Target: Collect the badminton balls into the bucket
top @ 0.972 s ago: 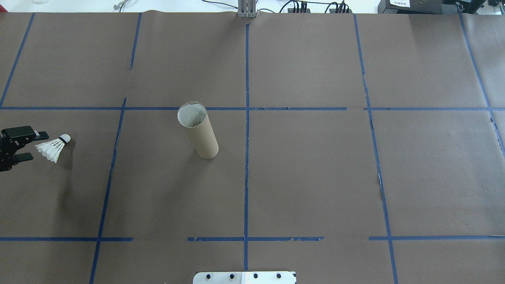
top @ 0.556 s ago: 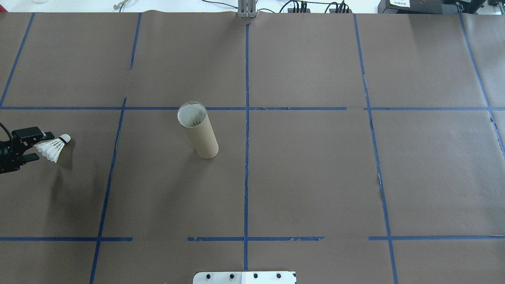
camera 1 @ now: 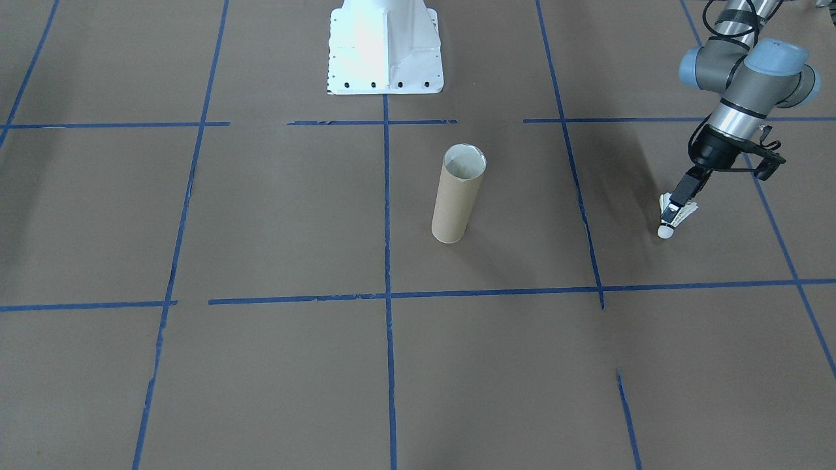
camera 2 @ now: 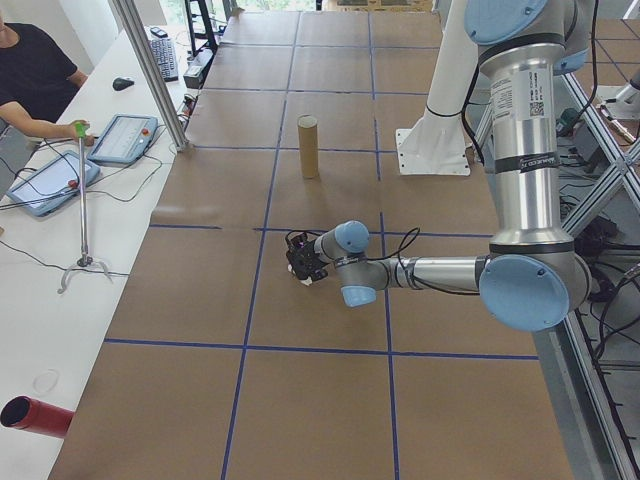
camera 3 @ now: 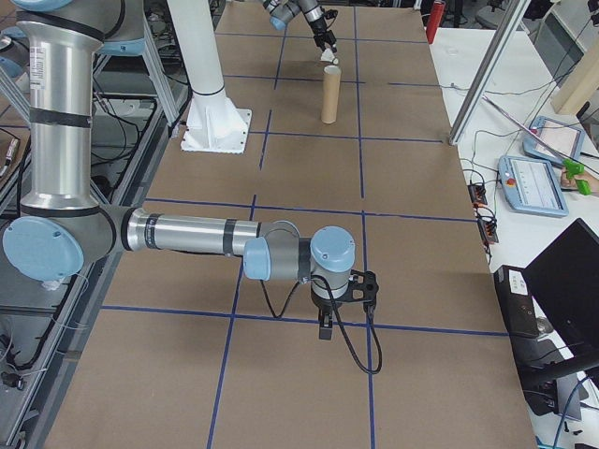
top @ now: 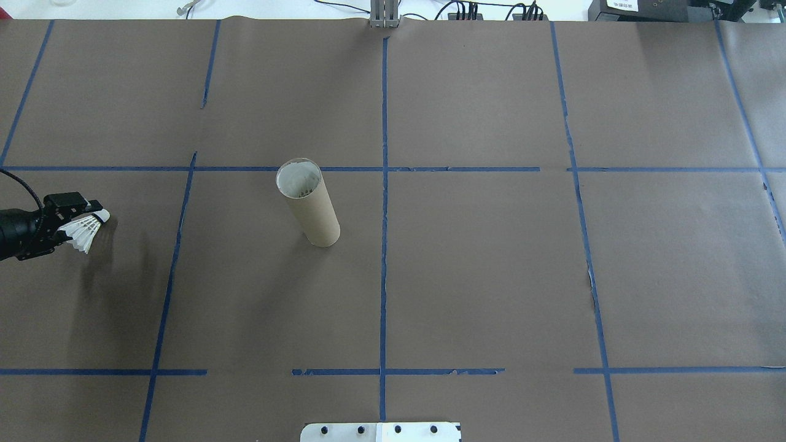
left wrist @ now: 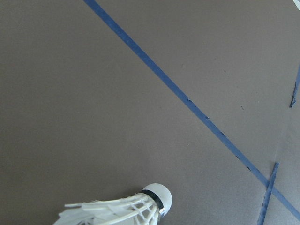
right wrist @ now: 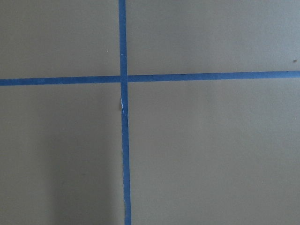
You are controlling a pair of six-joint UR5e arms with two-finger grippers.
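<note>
A white shuttlecock (top: pixel 86 230) lies on the brown paper at the far left of the overhead view, with its cork tip pointing toward the tube. My left gripper (top: pixel 75 224) is open, and its fingers straddle the feather skirt. The front view shows the shuttlecock (camera 1: pixel 673 219) just below the left gripper (camera 1: pixel 676 201). In the left wrist view the shuttlecock (left wrist: pixel 122 211) shows at the bottom edge. The bucket, a brown cardboard tube (top: pixel 310 205), stands upright and open-topped near the middle, well apart from the shuttlecock. My right gripper (camera 3: pixel 324 329) hangs low over the paper; I cannot tell whether it is open or shut.
Blue tape lines (top: pixel 384 245) divide the paper into squares. The white robot base (camera 1: pixel 384 52) stands at the table's near-robot edge. Beside the table, a person (camera 2: pixel 30 70) sits at a bench holding tablets and a red cylinder (camera 2: pixel 35 413).
My left gripper has moved right along the table, from beside the shuttlecock's feathers to around them. The shuttlecock and the tube have stayed in place.
</note>
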